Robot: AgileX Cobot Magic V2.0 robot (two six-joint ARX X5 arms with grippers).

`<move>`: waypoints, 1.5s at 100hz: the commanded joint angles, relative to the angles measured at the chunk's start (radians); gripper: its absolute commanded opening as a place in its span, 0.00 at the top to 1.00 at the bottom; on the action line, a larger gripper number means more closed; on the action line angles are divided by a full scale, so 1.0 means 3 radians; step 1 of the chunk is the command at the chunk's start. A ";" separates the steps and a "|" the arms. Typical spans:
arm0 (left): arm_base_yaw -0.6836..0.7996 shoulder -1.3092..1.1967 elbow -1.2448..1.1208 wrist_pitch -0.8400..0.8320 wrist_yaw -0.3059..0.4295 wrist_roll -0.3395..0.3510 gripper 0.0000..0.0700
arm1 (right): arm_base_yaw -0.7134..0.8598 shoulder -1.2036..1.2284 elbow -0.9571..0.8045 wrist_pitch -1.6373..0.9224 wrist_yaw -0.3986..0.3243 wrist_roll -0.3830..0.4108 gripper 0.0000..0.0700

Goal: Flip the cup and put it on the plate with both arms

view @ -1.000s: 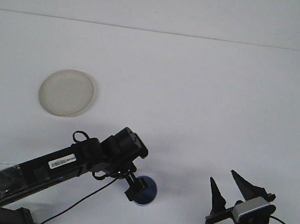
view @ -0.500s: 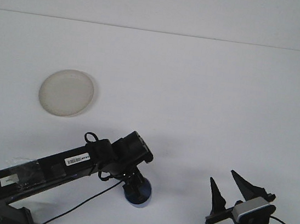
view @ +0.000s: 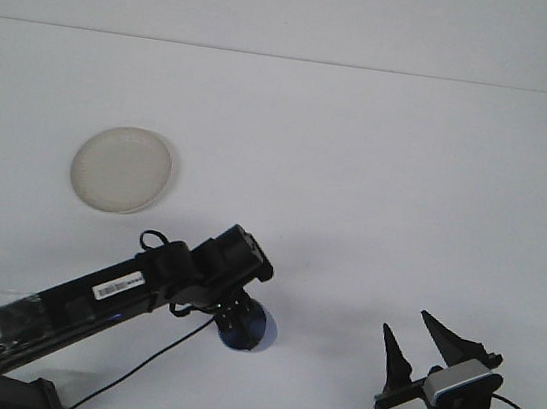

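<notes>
A blue cup (view: 253, 331) hangs at the tip of my left gripper (view: 236, 319), which is shut on it just below the black wrist, near the table's front middle. The cup's orientation is hard to make out, since the wrist hides part of it. A round off-white plate (view: 122, 168) lies at the left, well beyond and to the left of the cup. At the lower right my right gripper (view: 407, 325) stands open, its two pointed fingers up and nothing between them, far from cup and plate.
The white table (view: 378, 178) runs back to a pale wall. My left arm (view: 91, 291) crosses the lower left corner diagonally, a black cable looping under it.
My left gripper has drawn back to the left and up a little, carrying the blue cup with it. The right gripper and the plate have not moved.
</notes>
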 commanded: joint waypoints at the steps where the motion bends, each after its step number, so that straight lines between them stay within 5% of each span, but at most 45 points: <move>1: 0.0118 -0.0169 0.0186 -0.0038 -0.0089 0.0090 0.99 | 0.0038 0.0008 0.0015 0.0013 0.0009 -0.0018 0.39; 27: 0.1185 -0.0524 0.0662 -0.0270 -0.0716 0.0259 0.99 | 0.0038 0.0008 0.0015 0.0013 0.0008 -0.0017 0.39; 67: 0.2717 0.0168 0.0824 0.0067 -0.0725 0.0248 0.99 | 0.0038 0.0008 0.0014 0.0010 0.0008 -0.0018 0.39; 136: 0.2936 0.1102 0.0824 0.0559 -0.0725 0.0240 0.99 | 0.0038 0.0008 0.0003 0.0010 0.0009 -0.0017 0.39; 150: 0.2939 0.1102 0.0827 0.0624 -0.0725 0.0238 0.92 | 0.0038 0.0008 0.0003 0.0009 0.0009 -0.0018 0.39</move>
